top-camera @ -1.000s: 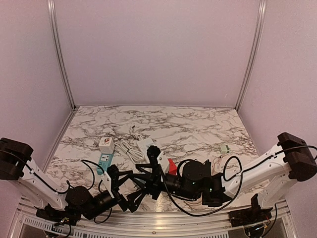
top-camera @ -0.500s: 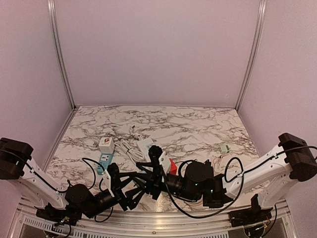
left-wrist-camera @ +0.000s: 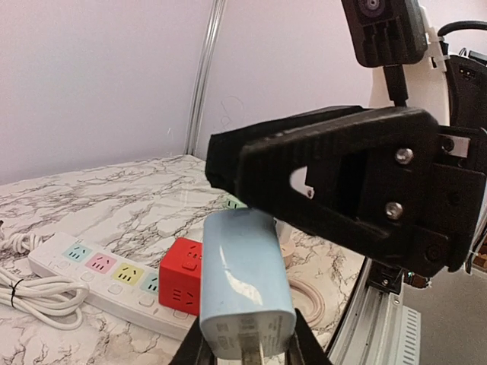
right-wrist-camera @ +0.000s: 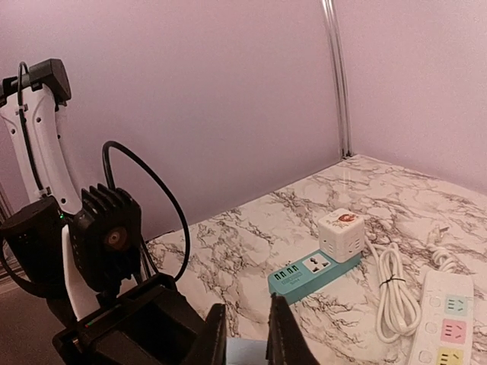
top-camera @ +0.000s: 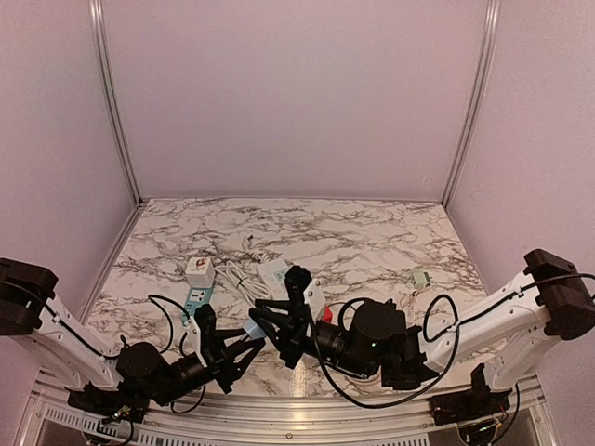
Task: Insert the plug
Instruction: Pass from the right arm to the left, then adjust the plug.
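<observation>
The plug (left-wrist-camera: 243, 281) is a light blue adapter block held above the table's near edge, its metal prongs pointing toward the left wrist camera. My left gripper (left-wrist-camera: 245, 346) is shut on its prong end, a finger on each side. My right gripper (right-wrist-camera: 245, 334) has its fingers against the plug's (right-wrist-camera: 245, 353) other end. In the top view the plug (top-camera: 256, 331) sits between the left gripper (top-camera: 244, 342) and the right gripper (top-camera: 270, 325), which face each other. A white power strip (left-wrist-camera: 91, 266) with coloured sockets lies on the marble beyond.
A red socket cube (left-wrist-camera: 181, 277) sits against the white strip (top-camera: 277, 272). A teal power strip (top-camera: 197, 299) carries a white cube adapter (top-camera: 198, 270) at the left. A coiled white cable (top-camera: 237, 279) lies between the strips. A small green piece (top-camera: 421, 277) lies at the right.
My left gripper's fingers, spread wide a second ago, have closed on the blue plug. The right gripper has risen slightly.
</observation>
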{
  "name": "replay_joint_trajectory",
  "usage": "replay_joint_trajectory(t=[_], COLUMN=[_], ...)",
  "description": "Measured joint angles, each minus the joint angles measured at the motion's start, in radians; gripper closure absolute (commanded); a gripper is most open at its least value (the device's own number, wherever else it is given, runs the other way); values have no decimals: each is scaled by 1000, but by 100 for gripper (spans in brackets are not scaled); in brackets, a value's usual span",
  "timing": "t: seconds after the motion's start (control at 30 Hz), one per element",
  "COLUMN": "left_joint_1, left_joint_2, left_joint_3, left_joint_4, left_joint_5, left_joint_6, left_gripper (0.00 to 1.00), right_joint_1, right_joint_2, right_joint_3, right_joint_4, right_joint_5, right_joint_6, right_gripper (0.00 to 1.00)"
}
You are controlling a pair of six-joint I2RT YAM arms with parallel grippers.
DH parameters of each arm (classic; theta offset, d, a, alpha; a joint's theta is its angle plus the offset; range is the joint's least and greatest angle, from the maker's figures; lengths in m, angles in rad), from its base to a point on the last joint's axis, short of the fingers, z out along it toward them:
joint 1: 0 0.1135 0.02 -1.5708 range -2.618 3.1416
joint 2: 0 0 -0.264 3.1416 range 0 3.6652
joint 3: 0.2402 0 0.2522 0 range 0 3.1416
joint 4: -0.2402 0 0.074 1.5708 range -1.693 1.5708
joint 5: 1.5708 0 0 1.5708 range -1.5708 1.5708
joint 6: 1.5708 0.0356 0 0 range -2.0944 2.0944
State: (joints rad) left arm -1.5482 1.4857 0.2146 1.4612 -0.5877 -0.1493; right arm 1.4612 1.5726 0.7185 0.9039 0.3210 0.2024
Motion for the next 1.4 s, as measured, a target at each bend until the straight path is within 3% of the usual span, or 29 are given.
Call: replay_joint_trajectory(t=[0.13,0.27,0.37,0.43,0.77,1.13,1.4], left_joint_1=[3,21,21,21,21,18,1], left_joint_2=[-18,-39,-56,-80,-341,-317,-251], left_joint_3=[-6,-8,-27,-58,-119,-88,-19], left_joint_4=[4,17,39,51,-51,-167,-192], left_joint_5=[-8,-39,-41,-32,60,190,290], left_joint_6=[-1,-3,-5,-7,-18,2,27], left_gripper=[100,100,100,100,100,100,100], right_joint_1=[-1,34,41,39,5,-13,-24], right_joint_2=[-2,-2,-13,-59,-389,-334,-356], right_joint_3=[0,0,0,-1,61,18,-9], right_joint_4=[8,-12,-47,-110,-374,-503,-508], right_joint_5=[1,-48,-66,-80,-256,-493,-537], right_joint_6=[-1,-18,-49,-101,-283,-277,-259], right_gripper=[94,65,32,21,16,21,26])
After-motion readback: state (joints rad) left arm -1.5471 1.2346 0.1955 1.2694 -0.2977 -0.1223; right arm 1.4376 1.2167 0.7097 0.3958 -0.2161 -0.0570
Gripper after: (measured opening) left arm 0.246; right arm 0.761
